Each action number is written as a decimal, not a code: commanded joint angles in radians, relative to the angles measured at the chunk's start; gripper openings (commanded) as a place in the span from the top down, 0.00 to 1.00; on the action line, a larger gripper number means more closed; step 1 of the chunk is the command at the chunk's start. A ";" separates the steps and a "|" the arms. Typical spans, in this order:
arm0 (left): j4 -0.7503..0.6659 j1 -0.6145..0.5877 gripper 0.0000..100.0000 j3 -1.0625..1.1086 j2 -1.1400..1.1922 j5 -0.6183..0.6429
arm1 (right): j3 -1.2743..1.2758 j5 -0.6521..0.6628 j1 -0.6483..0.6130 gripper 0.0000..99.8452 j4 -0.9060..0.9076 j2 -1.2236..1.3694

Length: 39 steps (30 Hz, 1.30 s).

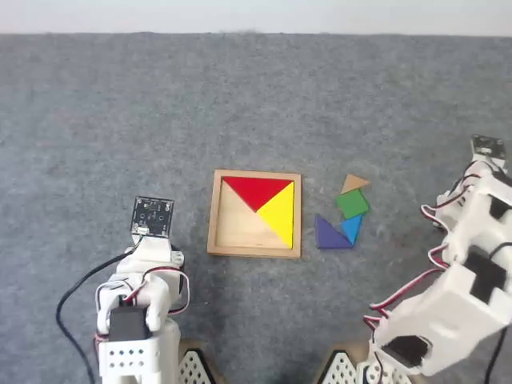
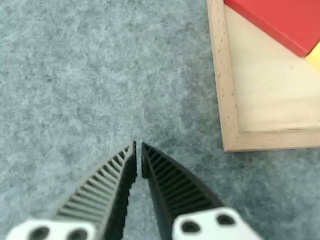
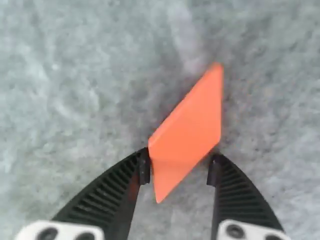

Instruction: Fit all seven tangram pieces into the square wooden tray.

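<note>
High view, tray (image 1: 236,224) holds red triangle (image 1: 256,192), yellow triangle (image 1: 280,214), right hand (image 3: 180,157) holds parallelogram (image 3: 192,125)

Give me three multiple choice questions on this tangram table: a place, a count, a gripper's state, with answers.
1. Which pieces lie in the tray? A red and yellow. B green and blue. C purple and tan.
2. How many pieces lie loose beside the tray? A two. B four. C six.
3. The left gripper is: A wide open. B shut, empty. C shut on a piece.
Answers: 1 A, red triangle and yellow triangle sit inside its rim. 2 B, tan triangle, green square, blue triangle, purple triangle beside it. 3 B, fingers together over bare carpet.
</note>
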 commanded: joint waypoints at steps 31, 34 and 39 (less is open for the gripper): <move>0.003 0.006 0.98 -0.010 -0.017 -0.002 | -0.230 -0.048 -0.004 0.79 0.024 0.084; 0.003 0.006 0.98 -0.010 -0.017 -0.002 | -0.295 -0.003 0.019 0.79 0.025 0.186; 0.003 0.006 0.98 -0.010 -0.017 -0.002 | -0.359 0.008 0.090 0.79 0.022 0.283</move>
